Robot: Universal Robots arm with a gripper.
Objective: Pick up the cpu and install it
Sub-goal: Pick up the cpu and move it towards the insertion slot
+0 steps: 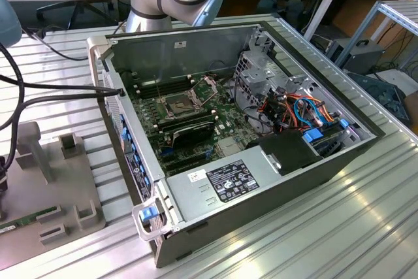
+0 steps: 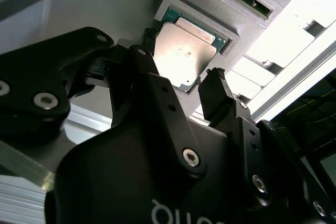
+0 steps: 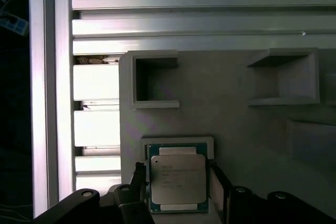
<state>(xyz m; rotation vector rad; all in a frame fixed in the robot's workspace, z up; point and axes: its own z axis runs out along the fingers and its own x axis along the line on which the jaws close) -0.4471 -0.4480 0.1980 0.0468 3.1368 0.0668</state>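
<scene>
The cpu, a flat square chip with a dull silver top on a green edge, lies in a shallow white holder on a grey fixture plate. In the second wrist view the cpu shines under the light. My gripper hangs low over it, one black finger on each side of the chip, close to its edges with a thin gap. The gripper is open and holds nothing. In the exterior view the open socket sits on the motherboard inside the computer case.
The open computer case lies on a ribbed aluminium table, with cables and a drive cage at the exterior view's right. Raised square pockets stand on the fixture plate beyond the cpu. The grey fixture plate sits at the exterior view's left of the case.
</scene>
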